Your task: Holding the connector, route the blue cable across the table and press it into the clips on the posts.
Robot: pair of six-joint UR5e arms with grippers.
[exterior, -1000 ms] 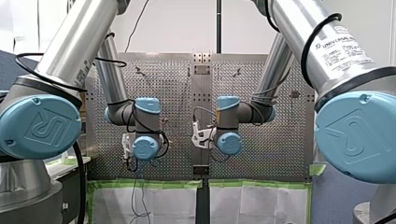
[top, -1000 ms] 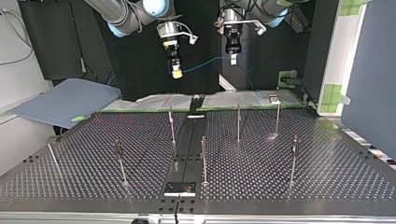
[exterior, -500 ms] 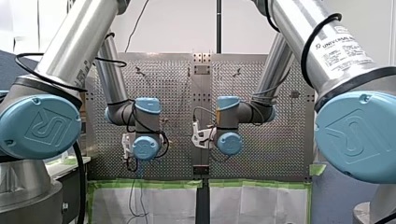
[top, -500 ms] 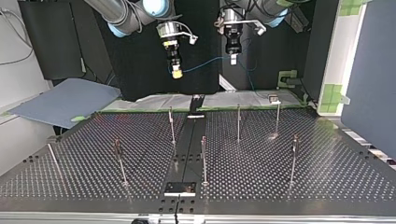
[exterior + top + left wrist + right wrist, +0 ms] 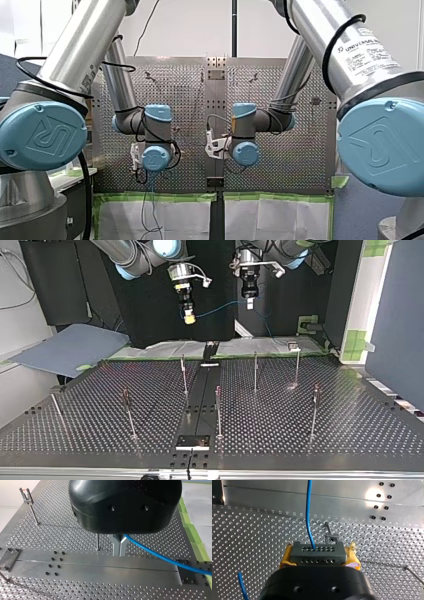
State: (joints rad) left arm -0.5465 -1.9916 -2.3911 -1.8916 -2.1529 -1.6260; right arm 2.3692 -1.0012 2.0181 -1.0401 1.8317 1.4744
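The blue cable (image 5: 220, 308) hangs in a shallow span between my two grippers, high above the near edge of the perforated table (image 5: 300, 440). My right gripper (image 5: 318, 552), with yellow pads, is shut on the grey connector (image 5: 317, 557), and the cable (image 5: 308, 507) runs out ahead of it. In the top view it is my right gripper (image 5: 188, 318) at the left. My left gripper (image 5: 119, 553), with metal fingers, is shut on the cable (image 5: 162, 556), which trails off to one side. In the top view my left gripper (image 5: 249, 303) hangs right of centre.
Several thin posts with clips stand on the table, among them post (image 5: 183, 372), post (image 5: 255, 370) and post (image 5: 218, 410). A smooth metal strip (image 5: 200, 395) runs down the table's middle. A grey sheet (image 5: 70, 352) lies off the table at the top view's left.
Both arms hold still. Only the slack cable behind my left gripper sways slightly.
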